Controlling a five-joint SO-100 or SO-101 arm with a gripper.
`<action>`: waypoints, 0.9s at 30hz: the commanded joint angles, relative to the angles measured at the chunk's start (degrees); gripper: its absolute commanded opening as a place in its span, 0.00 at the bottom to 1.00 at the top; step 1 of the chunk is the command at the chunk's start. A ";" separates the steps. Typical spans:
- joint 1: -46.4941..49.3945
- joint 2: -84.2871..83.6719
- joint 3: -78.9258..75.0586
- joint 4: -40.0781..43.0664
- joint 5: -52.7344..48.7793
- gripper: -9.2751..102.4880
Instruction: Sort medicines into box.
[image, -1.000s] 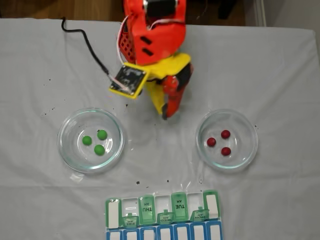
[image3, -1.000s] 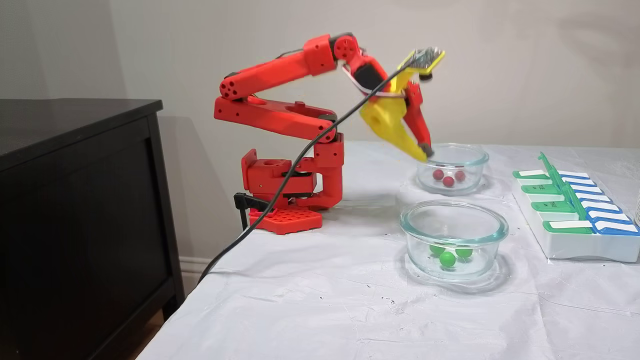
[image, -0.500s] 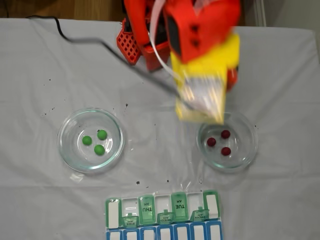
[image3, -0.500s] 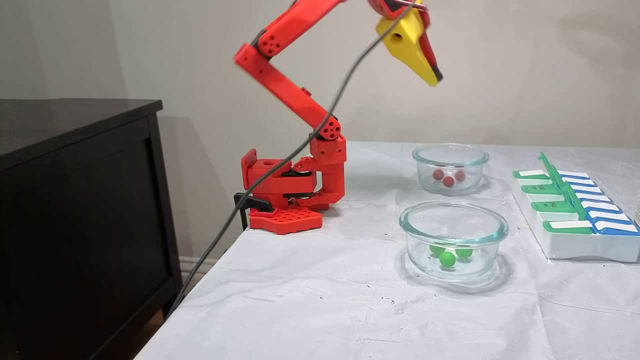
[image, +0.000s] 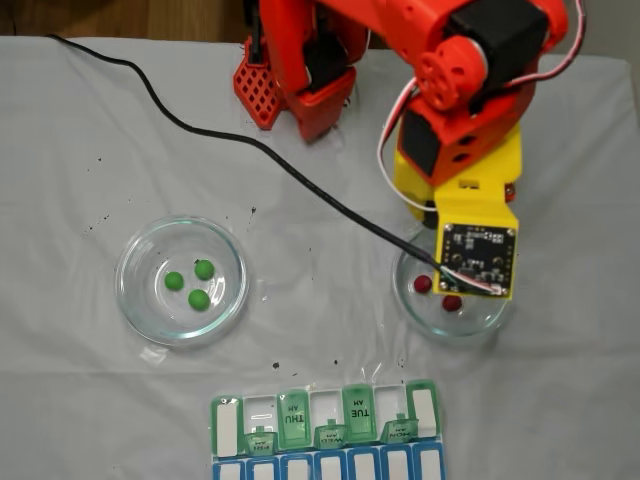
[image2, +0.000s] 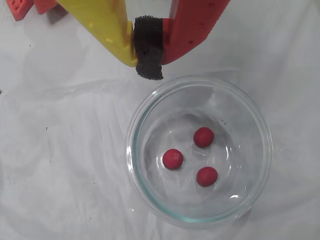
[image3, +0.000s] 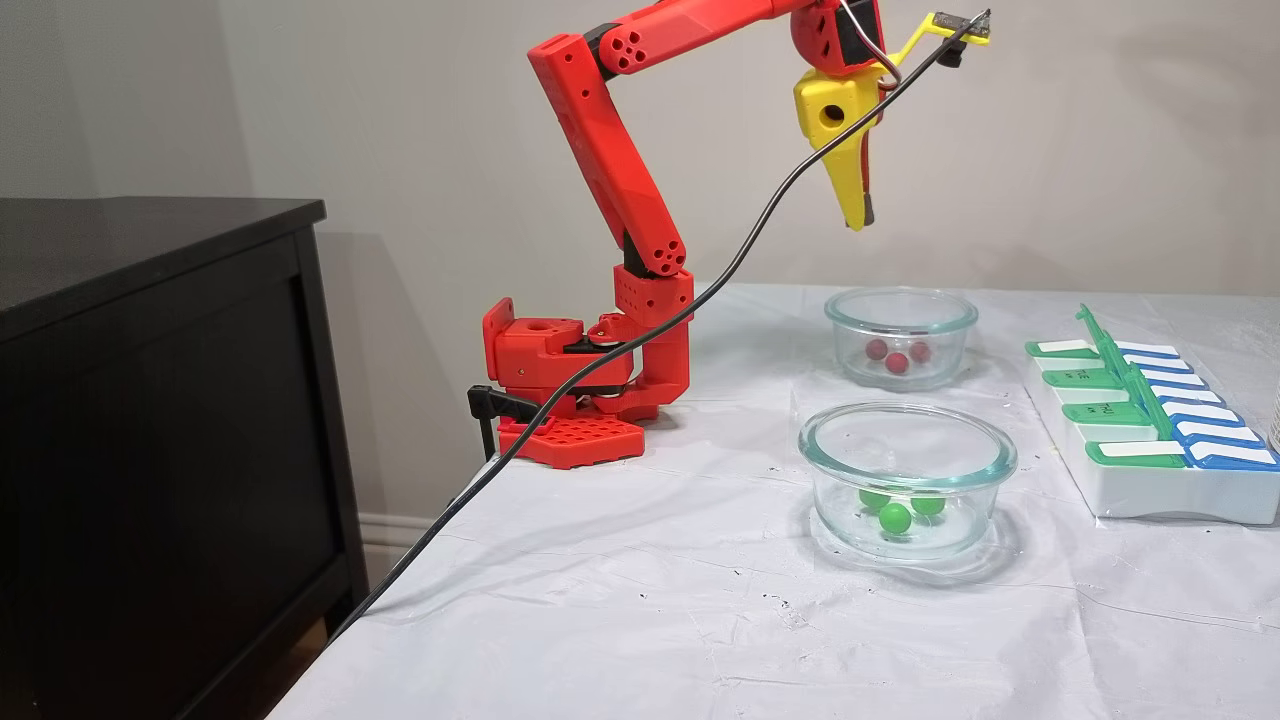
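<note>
**A:** Setup check: plain beige wall (image3: 1100, 150) at the back, a dark cabinet (image3: 150, 400) on the left of a fixed view, and a tabletop (image3: 650, 600) under a wrinkled white sheet. Biggest thing on it is the red arm (image3: 600, 170), base left of centre in that view, reaching high up and over.

**B:** Yep. A black cable (image3: 700, 300) runs from the wrist camera down off the left edge. What's the claw doing?

**A:** The claw (image3: 860, 215) hangs well above the far glass dish (image3: 900, 312), pointing down. In the wrist view the claw (image2: 149, 55) has its yellow and red fingers pressed together on the black pad at the tip, nothing pinched.

**B:** And the pill organiser?

**A:** The box (image3: 1150, 495) sits at the right end of that fixed view, well apart from the arm. In a fixed view from above, the box (image: 325, 415) is at the bottom edge, green lids reading THU and TUE, some flipped up, a blue-and-white row (image: 330, 468) below.

**B:** Pills?

**A:** Three red medicines (image2: 204, 137) lie loose in the dish under the claw, none touching. Three green medicines (image: 190, 283) are clustered in the other glass dish (image: 135, 300), on the left from above.
</note>
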 joint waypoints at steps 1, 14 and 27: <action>-3.43 7.03 1.49 -1.14 3.60 0.08; 0.00 -2.72 2.37 -11.34 7.47 0.08; 0.09 -5.98 4.48 -16.35 1.32 0.18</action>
